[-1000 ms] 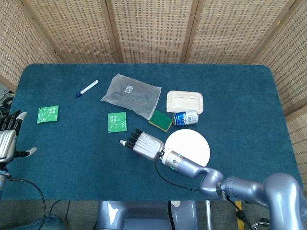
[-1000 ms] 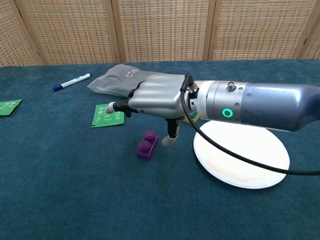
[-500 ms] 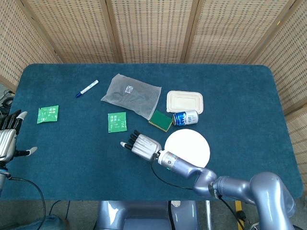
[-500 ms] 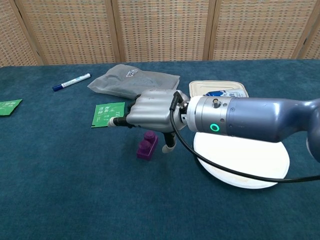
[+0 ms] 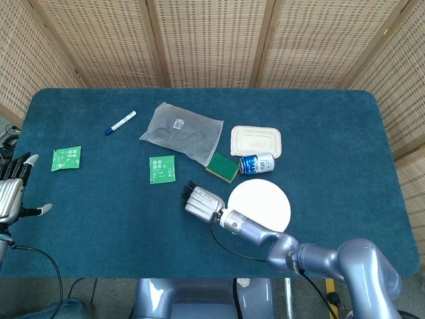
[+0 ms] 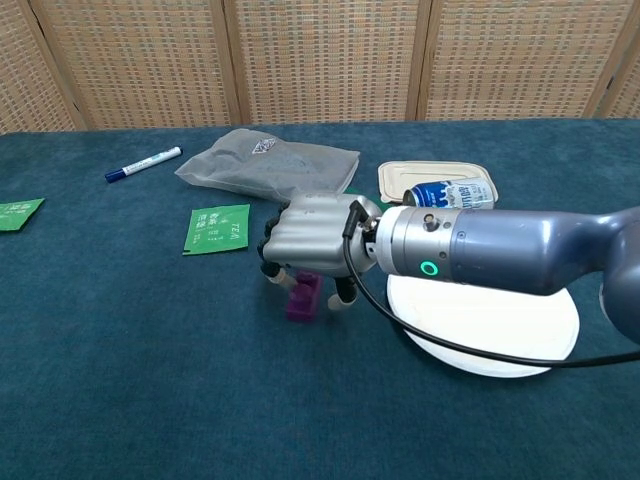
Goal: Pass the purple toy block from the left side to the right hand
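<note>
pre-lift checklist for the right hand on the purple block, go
1. Right hand over the purple block: ok, fingers curl down on both sides of it in the chest view.
2. Firm grip on the block: cannot tell, contact under the palm is hidden; the head view shows only the back of the hand.
3. Block off the table: not ok, it looks to sit on the cloth.
4. White plate clear of the fingers: ok, it lies apart, under the forearm.
5. Green packet clear of the lift path: ok, beside the hand, not touching.
6. Left hand out of the way: ok, at the table's far left edge, fingers apart, holding nothing.
</note>
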You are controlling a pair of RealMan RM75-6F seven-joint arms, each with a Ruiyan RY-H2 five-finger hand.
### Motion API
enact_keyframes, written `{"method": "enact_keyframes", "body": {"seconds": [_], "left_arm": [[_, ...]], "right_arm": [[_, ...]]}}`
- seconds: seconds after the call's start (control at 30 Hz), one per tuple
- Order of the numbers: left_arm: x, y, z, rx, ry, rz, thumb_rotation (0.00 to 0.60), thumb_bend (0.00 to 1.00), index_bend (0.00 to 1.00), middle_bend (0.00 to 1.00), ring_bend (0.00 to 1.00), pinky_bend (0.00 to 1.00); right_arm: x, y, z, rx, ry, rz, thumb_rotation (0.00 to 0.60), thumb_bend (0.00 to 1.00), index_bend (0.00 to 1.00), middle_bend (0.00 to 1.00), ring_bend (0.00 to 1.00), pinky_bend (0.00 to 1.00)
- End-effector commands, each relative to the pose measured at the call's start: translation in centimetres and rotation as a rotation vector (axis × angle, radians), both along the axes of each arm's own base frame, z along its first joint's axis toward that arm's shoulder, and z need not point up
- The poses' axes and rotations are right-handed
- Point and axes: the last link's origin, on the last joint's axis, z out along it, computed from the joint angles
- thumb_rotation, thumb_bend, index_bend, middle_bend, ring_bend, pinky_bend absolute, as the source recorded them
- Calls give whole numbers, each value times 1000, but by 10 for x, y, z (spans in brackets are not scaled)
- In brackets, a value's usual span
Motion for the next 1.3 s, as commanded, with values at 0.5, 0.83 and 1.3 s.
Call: {"method": "enact_keyframes", "body": {"seconds": [0.5, 0.83, 1.3], "left_arm": [[-1, 1, 1, -2, -8, 2, 600, 39, 0, 0, 0, 0], [-1, 1, 0, -1, -8, 0, 600, 39, 0, 0, 0, 0], [6, -1, -6, -16, 6, -23, 600, 46, 0, 0, 0, 0]], "right_arm": [[3, 2, -3, 11, -54, 25, 600, 309, 749, 484, 410, 448], [5, -7, 66, -95, -155, 54, 600, 316, 750, 485, 409, 449], [-138, -12, 203, -356, -54, -217, 600, 328, 749, 482, 405, 449]]}}
